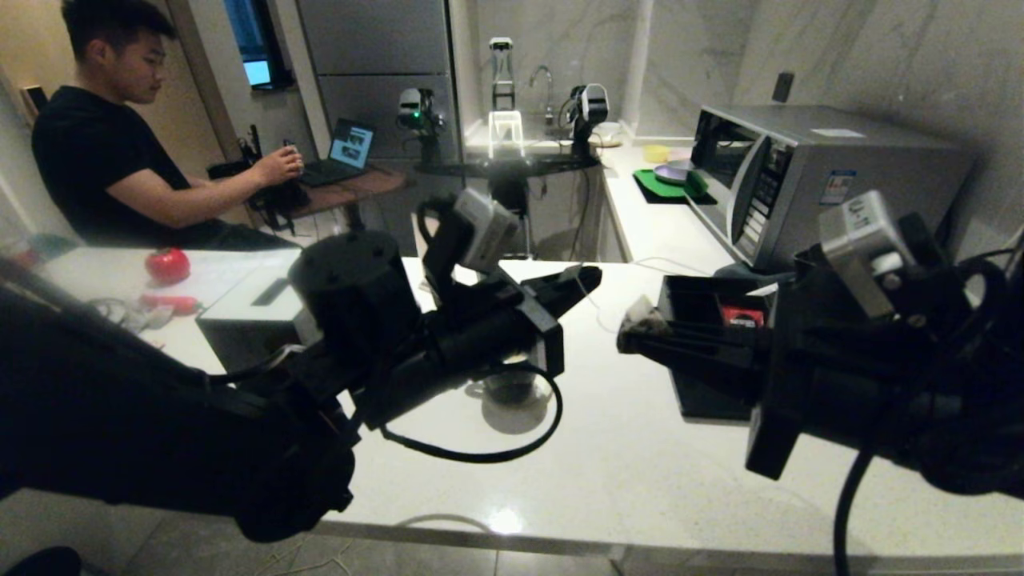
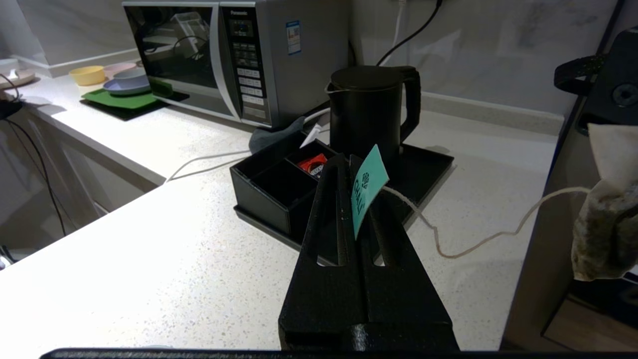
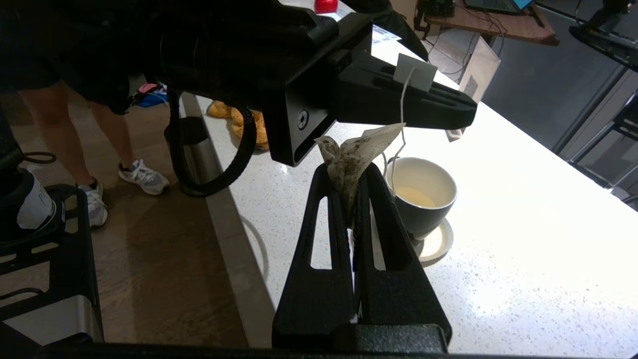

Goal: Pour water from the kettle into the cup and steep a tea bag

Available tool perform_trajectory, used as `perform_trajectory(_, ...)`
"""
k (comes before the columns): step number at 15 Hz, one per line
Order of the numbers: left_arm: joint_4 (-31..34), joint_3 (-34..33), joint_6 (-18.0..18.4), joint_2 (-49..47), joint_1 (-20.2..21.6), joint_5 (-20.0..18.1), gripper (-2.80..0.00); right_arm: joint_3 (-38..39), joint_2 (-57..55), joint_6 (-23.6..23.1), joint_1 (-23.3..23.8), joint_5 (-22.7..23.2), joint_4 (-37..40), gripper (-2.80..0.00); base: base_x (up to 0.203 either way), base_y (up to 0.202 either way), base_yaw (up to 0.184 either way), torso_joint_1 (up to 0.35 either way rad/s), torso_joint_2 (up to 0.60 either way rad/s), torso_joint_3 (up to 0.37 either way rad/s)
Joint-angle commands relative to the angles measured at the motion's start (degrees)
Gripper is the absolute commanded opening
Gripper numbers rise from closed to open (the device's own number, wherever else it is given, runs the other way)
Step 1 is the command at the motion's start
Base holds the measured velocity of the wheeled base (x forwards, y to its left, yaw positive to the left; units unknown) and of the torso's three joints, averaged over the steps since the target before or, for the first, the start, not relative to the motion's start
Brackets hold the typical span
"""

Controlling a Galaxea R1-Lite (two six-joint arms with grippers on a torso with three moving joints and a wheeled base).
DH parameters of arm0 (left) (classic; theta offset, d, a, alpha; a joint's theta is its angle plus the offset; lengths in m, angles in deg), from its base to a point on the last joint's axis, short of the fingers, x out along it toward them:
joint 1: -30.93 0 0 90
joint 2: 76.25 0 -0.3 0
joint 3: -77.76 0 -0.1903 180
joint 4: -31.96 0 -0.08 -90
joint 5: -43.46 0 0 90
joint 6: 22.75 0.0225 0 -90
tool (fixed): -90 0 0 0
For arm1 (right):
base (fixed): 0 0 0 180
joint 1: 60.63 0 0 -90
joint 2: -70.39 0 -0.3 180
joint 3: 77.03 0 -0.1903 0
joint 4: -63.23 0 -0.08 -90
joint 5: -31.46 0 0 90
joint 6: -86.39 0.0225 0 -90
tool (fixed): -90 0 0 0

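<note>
We are looking at a matte black kettle (image 2: 368,110) sitting on a black tray (image 2: 264,199), with a silver-grey microwave (image 2: 234,55) beside it, all on a white speckled counter (image 2: 149,259) — a red packet (image 2: 311,165) is showing in one tray compartment. We are seeing a teal tag (image 2: 367,187) with dark lettering between the black fingers of the left gripper (image 2: 349,164), while the black right gripper (image 3: 349,172) is pinching a pale tea bag (image 3: 356,154) mottled with brown. The cup (image 3: 421,199) is showing dark outside and white inside, holding faintly yellowish water (image 3: 417,197) — and farther off a green mat (image 2: 122,99) is carrying a lavender plate (image 2: 87,75).
</note>
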Motion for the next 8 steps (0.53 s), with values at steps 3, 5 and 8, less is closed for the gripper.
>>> perform_trajectory(3,-0.5,0.0,0.0,0.1,0.0,-0.1,-2.80,0.1,-0.2,-0.1,0.0,0.0,-0.1,-2.80,0.000,0.000,0.000,0.000,0.00,0.000)
perform_trajectory(5,-0.5,0.0,0.1,0.1,0.0,-0.1,-2.80,0.1,-0.1,-0.1,0.0,0.0,0.0,-2.80,0.000,0.000,0.000,0.000,0.00,0.000)
perform_trajectory(8,-0.5,-0.1,0.1,0.1,0.0,-0.1,-2.80,0.2,-0.1,-0.1,0.0,-0.4,0.1,-2.77,0.000,0.000,0.000,0.000,0.00,0.000)
